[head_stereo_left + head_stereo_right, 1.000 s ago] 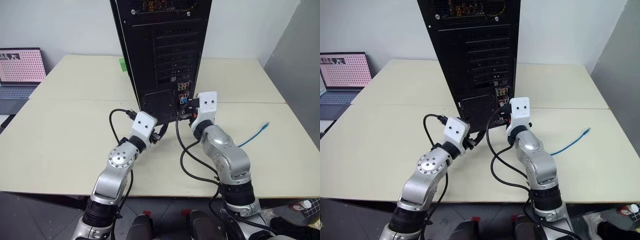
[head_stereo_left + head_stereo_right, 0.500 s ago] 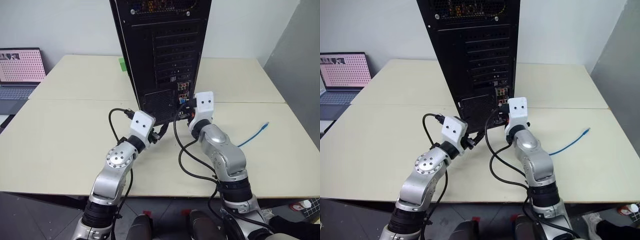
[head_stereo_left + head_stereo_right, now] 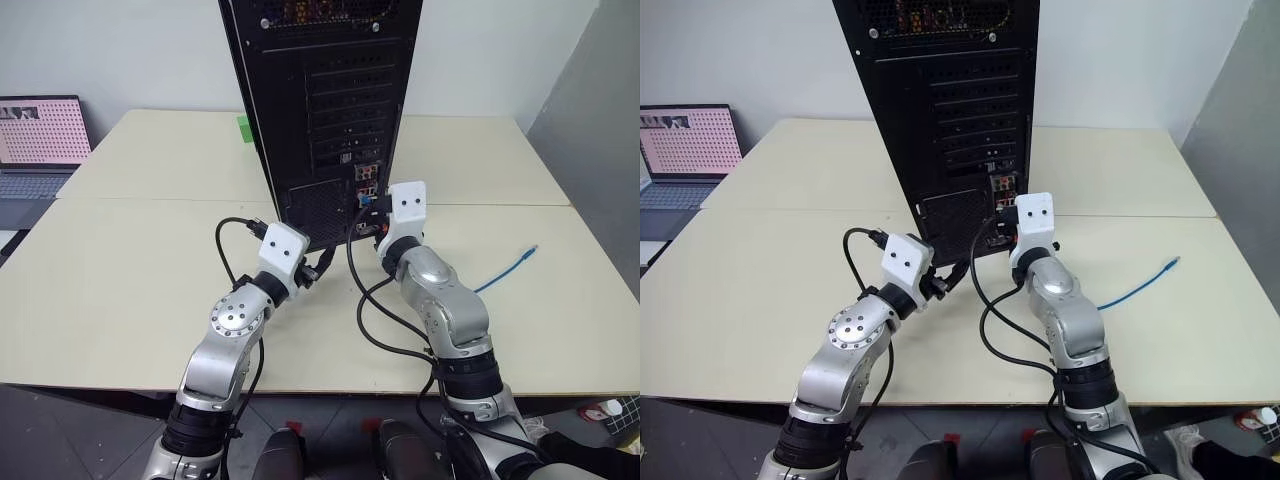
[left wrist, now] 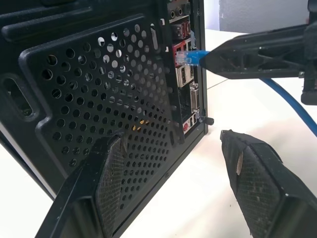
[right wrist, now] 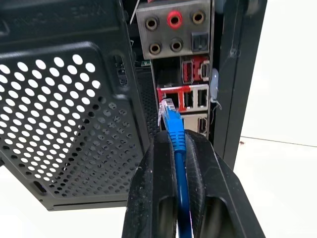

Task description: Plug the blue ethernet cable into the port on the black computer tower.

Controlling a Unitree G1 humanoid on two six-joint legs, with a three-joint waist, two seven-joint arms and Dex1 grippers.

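Your right tool [image 5: 174, 148], clamped on the blue cable [image 5: 174, 130], holds its plug just short of the port [image 5: 167, 100], axis pointing straight in.

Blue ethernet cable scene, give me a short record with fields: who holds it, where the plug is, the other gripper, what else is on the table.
held by: right gripper, shut on the blue ethernet cable
plug: at the port on the black computer tower, seating not clear
left gripper: open, beside the tower's lower rear corner
free end: lies on the table to the robot's right
also there: laptop
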